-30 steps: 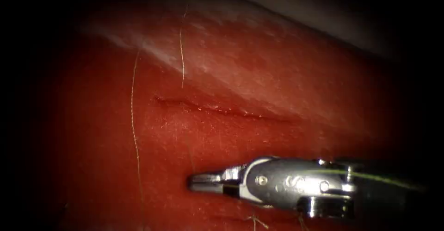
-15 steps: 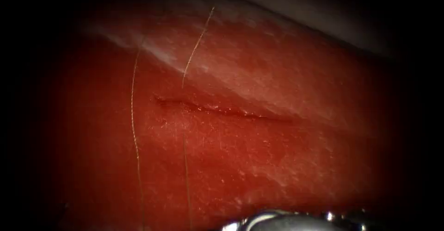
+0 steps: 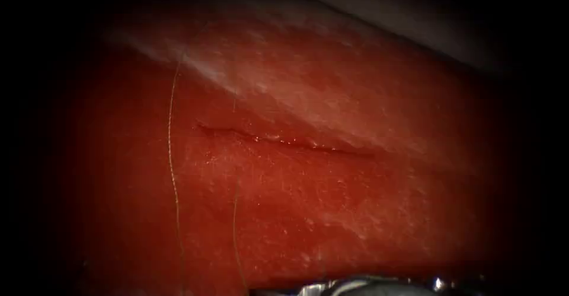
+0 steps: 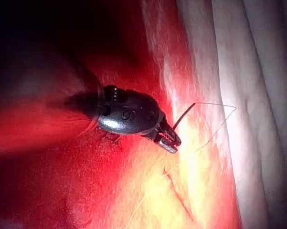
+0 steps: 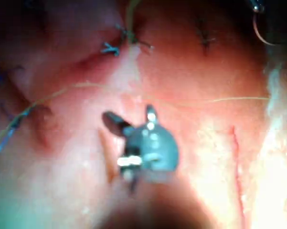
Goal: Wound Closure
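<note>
Left tool (image 4: 169,140): jaws clamped on the needle (image 4: 184,117), gripped near the end away from the thread (image 4: 219,125). The needle stands out from the jaws and looks clear of the tissue (image 4: 133,191).

Right tool (image 5: 131,118): jaws spread, holding nothing. The cut (image 5: 236,162) runs off to its side.

Risk, as I judge it: the slack thread loops back close to the left jaws and could snag there, or catch on the old stitches (image 5: 112,47) beyond the right tool. That would drag the needle off line.

A loose strand (image 3: 172,153) crosses the tissue past the end of the cut, beyond the right tool.
</note>
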Robot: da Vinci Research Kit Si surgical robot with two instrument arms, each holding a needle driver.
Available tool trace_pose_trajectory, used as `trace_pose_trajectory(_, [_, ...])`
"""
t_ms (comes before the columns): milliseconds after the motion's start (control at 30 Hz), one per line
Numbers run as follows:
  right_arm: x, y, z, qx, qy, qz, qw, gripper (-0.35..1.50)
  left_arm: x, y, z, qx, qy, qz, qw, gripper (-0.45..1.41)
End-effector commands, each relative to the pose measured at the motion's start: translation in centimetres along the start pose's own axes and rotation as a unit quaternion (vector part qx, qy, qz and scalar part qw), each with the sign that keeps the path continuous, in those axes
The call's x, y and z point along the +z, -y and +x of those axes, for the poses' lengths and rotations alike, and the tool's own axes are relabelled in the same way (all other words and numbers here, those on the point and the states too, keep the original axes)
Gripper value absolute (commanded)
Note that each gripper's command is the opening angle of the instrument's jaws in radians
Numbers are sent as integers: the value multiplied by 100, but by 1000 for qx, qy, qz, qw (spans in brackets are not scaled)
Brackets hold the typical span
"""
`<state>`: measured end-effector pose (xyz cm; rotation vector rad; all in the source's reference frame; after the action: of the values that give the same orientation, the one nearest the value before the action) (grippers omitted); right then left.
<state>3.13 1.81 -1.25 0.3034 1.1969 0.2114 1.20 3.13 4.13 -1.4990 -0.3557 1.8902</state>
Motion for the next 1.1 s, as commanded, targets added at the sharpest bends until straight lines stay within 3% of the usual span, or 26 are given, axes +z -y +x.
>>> trace_pose_trajectory(33, [7, -34, -7, -74, 21, -42, 996, 133, 6, -1, -7, -1, 0, -1, 1000, -35])
trace_pose_trajectory(133, [4, -81, -9, -110, 99, -113, 983, 145, 6, -1, -7, 0, 0, -1, 1000, -35])
trace_pose_trajectory(300, [2, -128, -15, -111, 130, -152, 973, 143, 6, -1, -7, 0, 0, -1, 1000, -35])
trace_pose_trajectory(400, [10, -148, -23, -12, 85, -130, 988, 130, 6, -1, -7, 0, 0, -1, 1000, -35])
trace_pose_trajectory(567, [36, -179, -30, 110, 51, -107, 987, 121, 6, -1, -7, 0, 0, -1, 1000, -35])
trace_pose_trajectory(600, [46, -188, -36, 149, 44, -110, 982, 101, 6, -1, -7, 0, 0, -1, 1000, -35])
trace_pose_trajectory(700, [57, -201, -49, 208, 30, -117, 971, 91, 6, -1, -7, 0, 0, -1, 1000, -35])
trace_pose_trajectory(933, [72, -220, -94, 316, -21, -126, 940, 86, 6, -1, -7, 0, 0, -1, 1000, -35])
trace_pose_trajectory(1100, [86, -225, -107, 350, -74, -105, 928, 86, 6, -1, -7, 0, 0, -1, 1000, -35])
